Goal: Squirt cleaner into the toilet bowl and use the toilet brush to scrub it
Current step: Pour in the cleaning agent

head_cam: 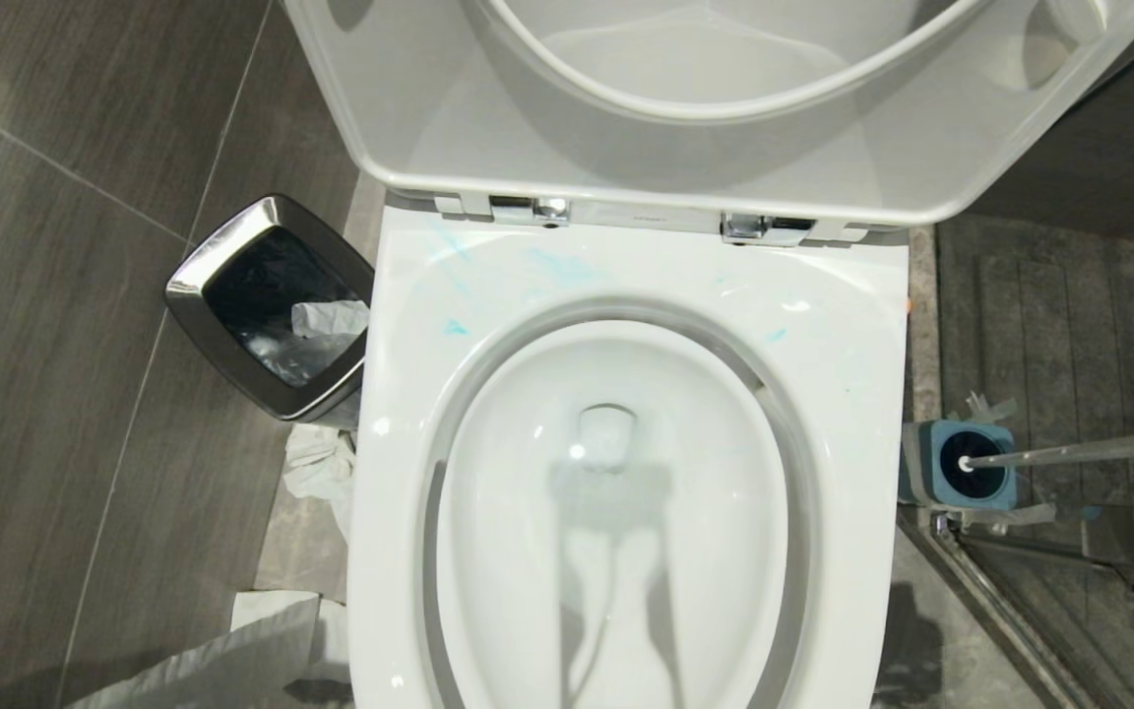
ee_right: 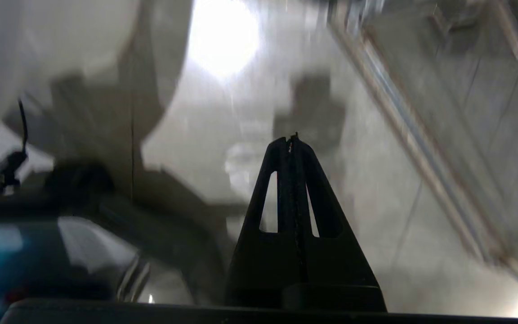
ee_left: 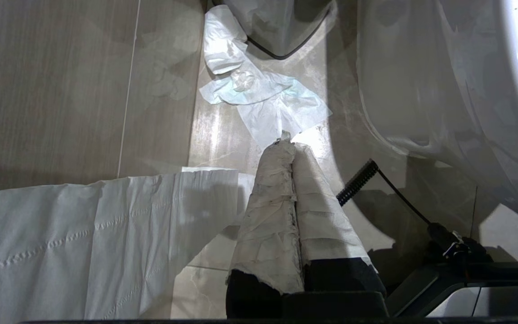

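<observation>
1. The toilet bowl [head_cam: 626, 512] is the big white thing in the middle of the head view. Everything else is placed from it.
2. Far to the left of the bowl is dark grey floor [head_cam: 55, 345].
3. Just beside the bowl's back left corner stands a small square bin [head_cam: 272, 305] with a shiny rim. It has a black bag and a bit of white paper inside.
4. Crumpled white paper [head_cam: 316, 473] lies on the floor, close to the bowl's left side. A long strip of toilet paper [head_cam: 232, 660] lies near the bowl's front left.
5. The left gripper [ee_left: 286, 139] hangs low beside the bowl's left side. Its two fingers are wrapped in white paper and pressed together. It grasps nothing.
6. The bowl's rim has faint blue smears [head_cam: 557, 266] near the hinges. The seat and lid [head_cam: 724, 98] stand up behind the bowl.
7. The right gripper [ee_right: 292, 139] is low on the bowl's right side, over pale floor. Its black fingers are pressed together, with nothing between them.
8. The toilet brush [head_cam: 1079, 453] sits in its blue holder [head_cam: 961, 463], to the right of the bowl. Its handle leans away from the bowl.
</observation>
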